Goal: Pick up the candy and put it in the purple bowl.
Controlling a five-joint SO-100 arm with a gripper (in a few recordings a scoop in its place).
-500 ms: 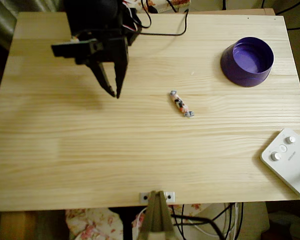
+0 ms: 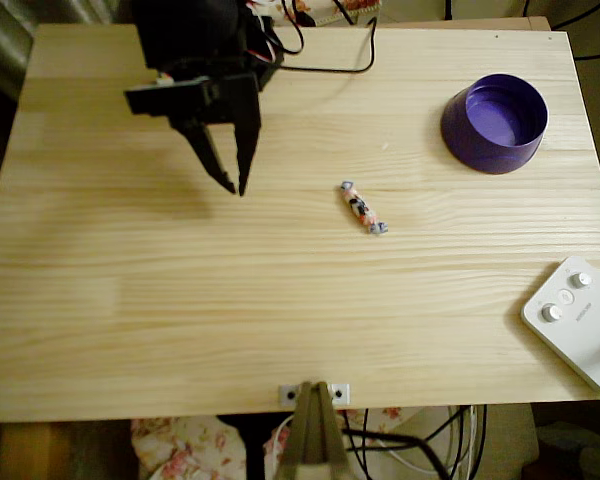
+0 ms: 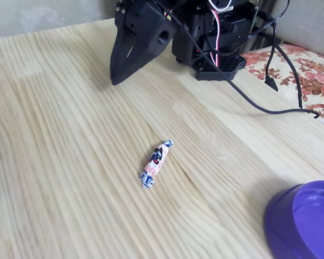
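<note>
The candy (image 2: 363,208), a small whitish wrapped sweet with twisted bluish ends, lies flat near the middle of the wooden table, also seen in the fixed view (image 3: 155,163). My black gripper (image 2: 235,188) hangs to its left in the overhead view, well apart from it, tips pointing down at the table. Its fingers stand in a narrow V with a small gap and hold nothing. From the side, the gripper (image 3: 116,81) looks like one dark wedge. The purple bowl (image 2: 470,150) stands at the far right, and its rim (image 3: 281,221) shows at the fixed view's lower right.
A white device with round buttons (image 2: 577,320) lies at the right front corner. A black cable (image 2: 330,68) runs from the arm's base (image 3: 216,38) across the back of the table. A small clamp (image 2: 314,394) sits on the front edge.
The gripper has shifted a little to the right in the overhead view, toward the candy. Candy and bowl have not moved.
</note>
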